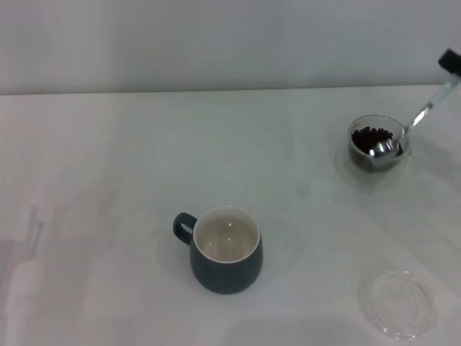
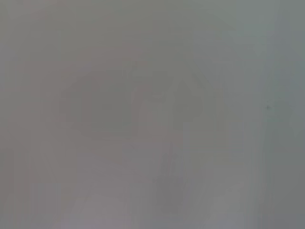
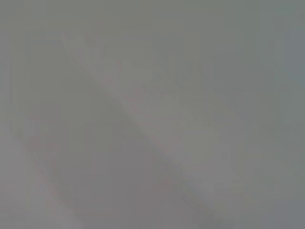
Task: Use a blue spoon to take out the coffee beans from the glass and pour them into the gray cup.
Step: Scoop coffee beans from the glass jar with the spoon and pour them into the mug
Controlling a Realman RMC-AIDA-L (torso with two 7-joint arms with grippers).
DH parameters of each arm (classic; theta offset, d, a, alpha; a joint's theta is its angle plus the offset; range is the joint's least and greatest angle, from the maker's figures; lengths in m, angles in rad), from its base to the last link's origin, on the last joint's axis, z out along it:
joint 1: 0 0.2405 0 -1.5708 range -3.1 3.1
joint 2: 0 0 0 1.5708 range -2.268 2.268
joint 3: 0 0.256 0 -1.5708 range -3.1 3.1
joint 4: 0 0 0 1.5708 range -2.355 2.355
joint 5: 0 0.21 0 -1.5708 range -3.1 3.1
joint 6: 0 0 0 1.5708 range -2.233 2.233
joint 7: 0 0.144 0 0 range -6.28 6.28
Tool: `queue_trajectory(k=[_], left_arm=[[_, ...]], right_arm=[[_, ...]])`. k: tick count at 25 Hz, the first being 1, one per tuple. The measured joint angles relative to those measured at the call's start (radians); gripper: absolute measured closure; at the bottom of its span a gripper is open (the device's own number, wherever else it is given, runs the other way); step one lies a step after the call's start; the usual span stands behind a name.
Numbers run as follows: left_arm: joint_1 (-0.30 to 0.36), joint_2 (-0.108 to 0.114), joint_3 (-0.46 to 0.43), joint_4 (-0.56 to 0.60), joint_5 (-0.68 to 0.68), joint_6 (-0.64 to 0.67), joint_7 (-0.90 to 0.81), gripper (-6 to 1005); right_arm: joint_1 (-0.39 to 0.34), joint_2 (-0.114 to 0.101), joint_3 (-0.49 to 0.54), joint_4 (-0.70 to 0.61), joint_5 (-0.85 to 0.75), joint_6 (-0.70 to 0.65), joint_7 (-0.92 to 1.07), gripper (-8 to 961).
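- Overall, pale white counter meets plain grey wall behind; no writing legible.
- Gray cup near centre, upright.
- Clear dish front right.
- Glass far right holds coffee beans; blue spoon bowl inside.
- Right gripper at the edge; fingers' state cannot tell.
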Motion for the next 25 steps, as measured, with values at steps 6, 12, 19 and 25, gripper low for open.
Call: queue_trajectory(k=[6,12,19,25], left_arm=[[0.009,-0.001,0.0,-0.002,-0.003,0.0,-0.002,269],[0.009,-0.002,0.0,0.0,-0.003,-0.001,-0.002,268],[0.007,-0.002,0.0,0.002,-0.003,-0.002,-0.003,269],[0.007,-0.002,0.002,0.003,-0.003,-0.002,-0.003,269]], right_arm=[[0.062,-0.006,0.003,-0.006,0.039,0.074,-0.107,789],[0.072,0.006,0.002,-0.024,0.052,0.152,-0.24,787],[0.073,0.034,-0.012,-0.024,0.049,0.159,-0.44,784],[0.074,0.044,-0.023,-0.017,0.046,0.162,-0.56,781]])
